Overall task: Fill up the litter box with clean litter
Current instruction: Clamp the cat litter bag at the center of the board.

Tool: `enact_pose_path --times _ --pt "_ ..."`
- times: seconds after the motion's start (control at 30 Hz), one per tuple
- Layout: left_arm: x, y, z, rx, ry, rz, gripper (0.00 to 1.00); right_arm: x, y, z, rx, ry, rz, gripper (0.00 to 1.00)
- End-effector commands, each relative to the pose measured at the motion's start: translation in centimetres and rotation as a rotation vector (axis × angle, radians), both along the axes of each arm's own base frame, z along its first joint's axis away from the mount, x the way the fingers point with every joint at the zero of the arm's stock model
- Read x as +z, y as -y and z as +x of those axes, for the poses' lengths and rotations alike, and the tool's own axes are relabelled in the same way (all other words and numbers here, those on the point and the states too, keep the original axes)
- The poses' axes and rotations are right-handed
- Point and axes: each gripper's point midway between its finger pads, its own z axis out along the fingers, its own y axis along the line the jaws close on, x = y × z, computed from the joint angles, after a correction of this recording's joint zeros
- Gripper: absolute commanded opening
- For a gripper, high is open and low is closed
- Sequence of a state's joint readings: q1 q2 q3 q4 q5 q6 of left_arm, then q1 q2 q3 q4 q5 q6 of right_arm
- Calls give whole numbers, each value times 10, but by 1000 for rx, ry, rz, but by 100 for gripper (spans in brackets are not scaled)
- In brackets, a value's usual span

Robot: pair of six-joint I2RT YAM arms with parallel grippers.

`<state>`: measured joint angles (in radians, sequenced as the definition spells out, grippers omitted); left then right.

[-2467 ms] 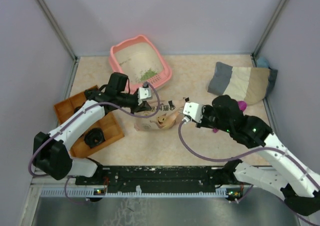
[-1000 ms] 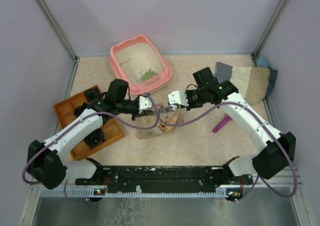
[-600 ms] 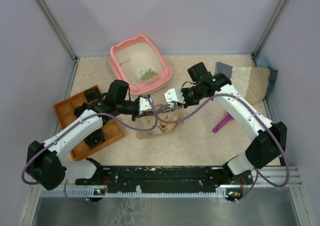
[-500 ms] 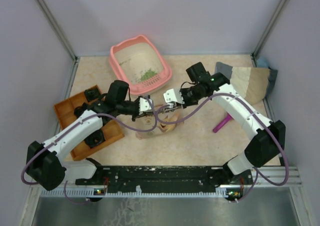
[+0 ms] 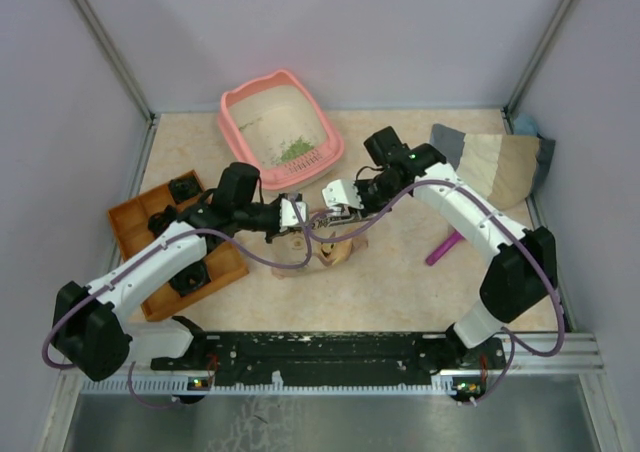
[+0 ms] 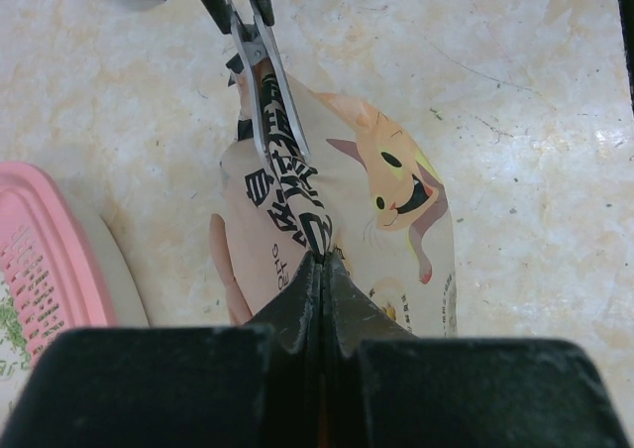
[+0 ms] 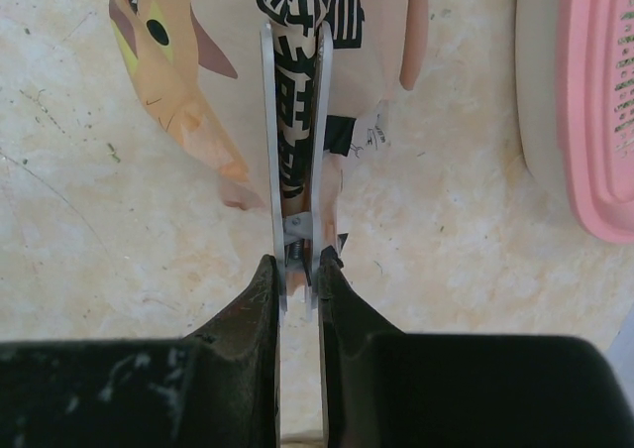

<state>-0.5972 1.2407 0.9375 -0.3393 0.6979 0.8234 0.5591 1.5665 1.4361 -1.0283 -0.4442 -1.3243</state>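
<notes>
The left gripper [image 6: 322, 260] is pressed together on the folded top edge of the paper bag [image 6: 396, 220], which lies on the table [image 5: 400, 272] between the two arms. The right gripper [image 7: 295, 265] is nearly closed, pinching the spring end of the metal clip [image 7: 292, 121] that runs along the same edge. The litter box [image 5: 232, 122] sits at the far side of the table, near the bag, with a small patch of green litter [image 5: 295, 152] inside; an orange tray [image 5: 130, 217] lies under the left arm.
</notes>
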Motion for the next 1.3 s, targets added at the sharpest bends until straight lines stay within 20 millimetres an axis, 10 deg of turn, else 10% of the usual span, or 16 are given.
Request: enact_pose_path --times 0.0,0.1,0.33,0.6,0.67,0.73,0.77,1.27 --pt "46 17 -6 -87 140 -126 0 -4 -9 1 2 -14 -20 7" --pt "47 17 -7 -91 146 -133 0 1 -13 3 18 -25 -17 1" --pt "49 19 -8 -98 152 -139 0 -17 -34 3 38 -44 -57 23" --pt "49 19 -8 -99 159 -136 0 2 -57 1 79 -75 26 0" --pt "48 19 -8 -97 158 -134 0 6 -60 0 65 -82 51 22" --pt "46 18 -8 -93 154 -128 0 5 -56 3 13 -69 64 73" --pt "46 18 -8 -92 150 -125 0 5 -52 3 -4 -71 76 77" --pt "49 14 -6 -53 147 -129 0 31 -33 1 -133 -31 251 75"
